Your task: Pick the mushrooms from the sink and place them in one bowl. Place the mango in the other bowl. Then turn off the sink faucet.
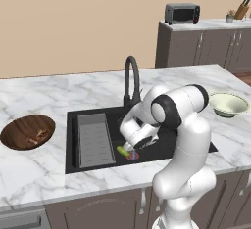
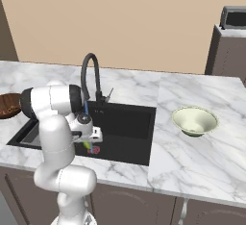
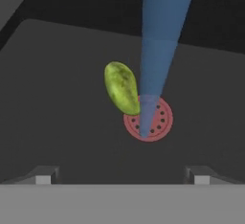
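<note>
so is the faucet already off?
No, in the hand view a blue water stream runs down onto the red drain beside the mango.

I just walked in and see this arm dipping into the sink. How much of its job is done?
Mushrooms already lie in the wooden bowl. Now the open tool hangs over the mango, which lies beside the red drain on the sink floor, not yet gripped. Still left: carrying the mango to the empty pale green bowl and shutting off the faucet, whose water stream is running.
</note>
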Controlling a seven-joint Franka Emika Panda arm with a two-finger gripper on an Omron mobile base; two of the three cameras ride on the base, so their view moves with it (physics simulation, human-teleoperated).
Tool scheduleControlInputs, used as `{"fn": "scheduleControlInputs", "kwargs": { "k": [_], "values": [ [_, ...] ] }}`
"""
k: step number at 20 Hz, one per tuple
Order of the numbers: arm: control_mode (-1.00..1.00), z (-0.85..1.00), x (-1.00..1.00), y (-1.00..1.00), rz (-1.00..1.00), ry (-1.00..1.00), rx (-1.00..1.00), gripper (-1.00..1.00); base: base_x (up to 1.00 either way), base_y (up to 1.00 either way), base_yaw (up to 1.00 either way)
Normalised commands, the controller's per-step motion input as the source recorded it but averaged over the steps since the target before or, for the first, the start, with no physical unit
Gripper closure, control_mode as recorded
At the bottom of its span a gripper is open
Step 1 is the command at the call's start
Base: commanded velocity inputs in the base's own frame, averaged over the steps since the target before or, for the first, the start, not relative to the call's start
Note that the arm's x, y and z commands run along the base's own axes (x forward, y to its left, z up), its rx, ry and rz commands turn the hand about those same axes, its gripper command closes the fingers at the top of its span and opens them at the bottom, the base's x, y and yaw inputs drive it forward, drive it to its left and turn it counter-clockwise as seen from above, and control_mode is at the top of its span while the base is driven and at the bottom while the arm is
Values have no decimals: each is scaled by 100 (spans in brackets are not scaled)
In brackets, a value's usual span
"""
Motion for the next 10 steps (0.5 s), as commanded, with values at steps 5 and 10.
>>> {"fn": "scheduleControlInputs", "kwargs": {
  "k": [5,10],
  "values": [
    [-100,0,6,10,0,8,0,-100,0,0,0],
    [-100,-10,19,6,0,1,0,-100,0,0,0]
  ]
}}
